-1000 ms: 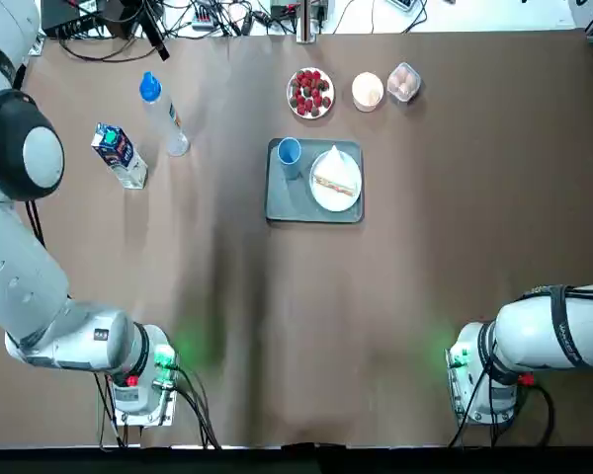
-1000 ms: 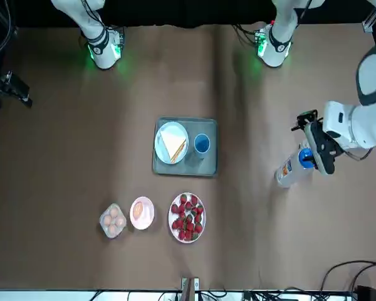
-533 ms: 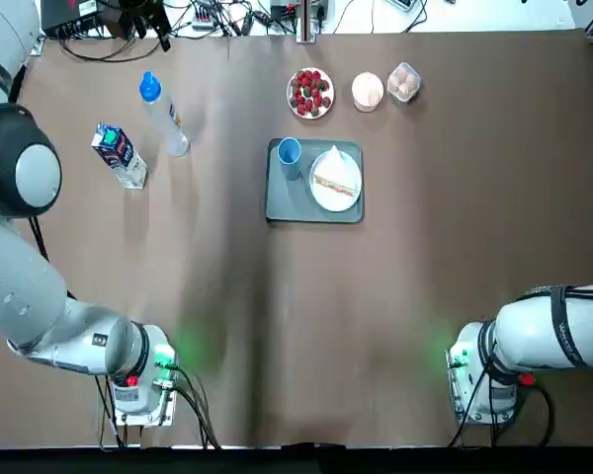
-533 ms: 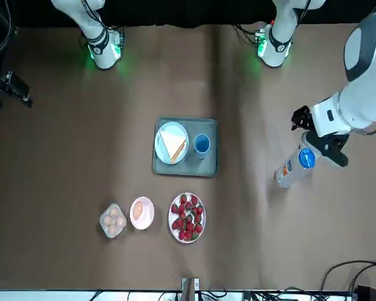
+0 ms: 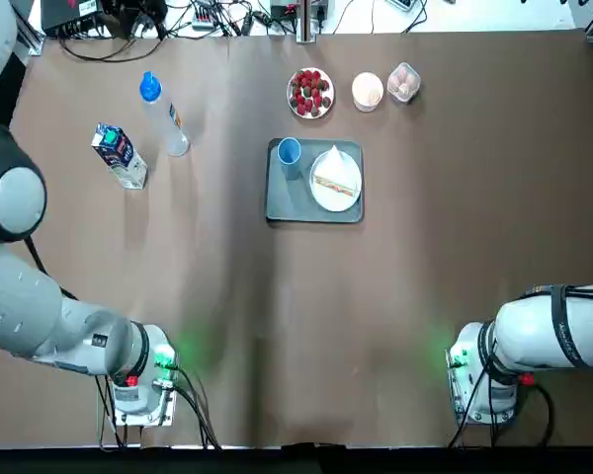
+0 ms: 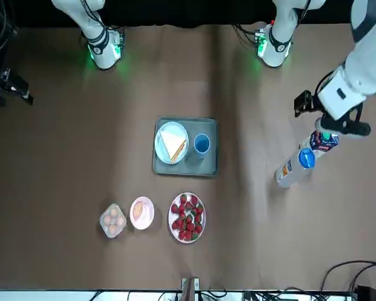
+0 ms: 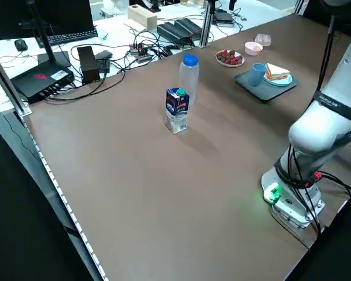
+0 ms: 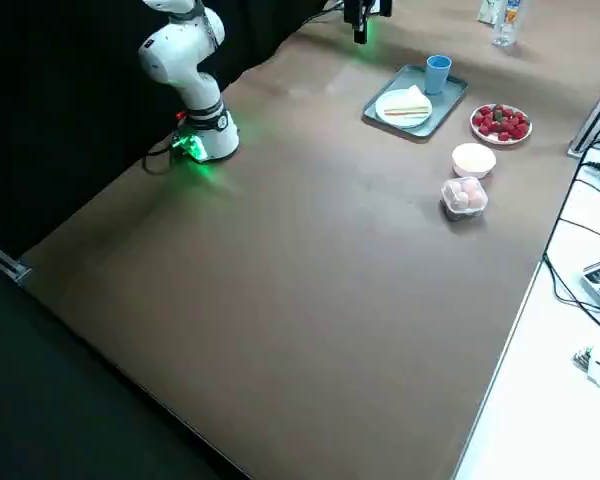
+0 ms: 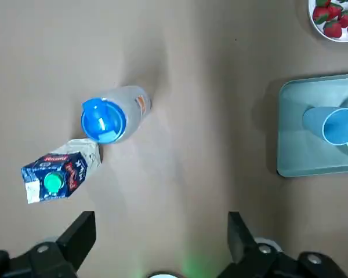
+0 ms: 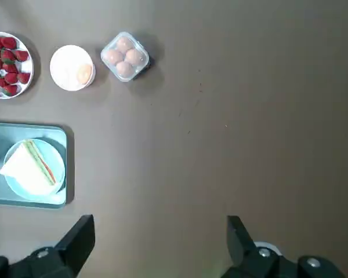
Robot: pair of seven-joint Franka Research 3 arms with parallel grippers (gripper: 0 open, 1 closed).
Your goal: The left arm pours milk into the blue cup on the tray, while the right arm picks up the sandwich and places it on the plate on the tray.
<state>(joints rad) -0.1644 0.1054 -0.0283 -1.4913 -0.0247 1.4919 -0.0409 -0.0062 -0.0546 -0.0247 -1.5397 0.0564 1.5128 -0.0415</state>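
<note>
Only illegible lettering on the milk carton [image 9: 62,171]

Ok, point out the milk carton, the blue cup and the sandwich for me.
Milk carton [image 7: 176,110]: left side view, front panel.
Blue cup [image 8: 436,77]: right side view, outer wall.
Sandwich [image 6: 173,143]: front view, white bread face.

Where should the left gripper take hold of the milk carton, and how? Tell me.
Best across the flat sides of the carton's white lower body, below the green cap: it stands upright and boxy. I'd bring the gripper in from the side away from the clear bottle, which stands close beside it.
</note>
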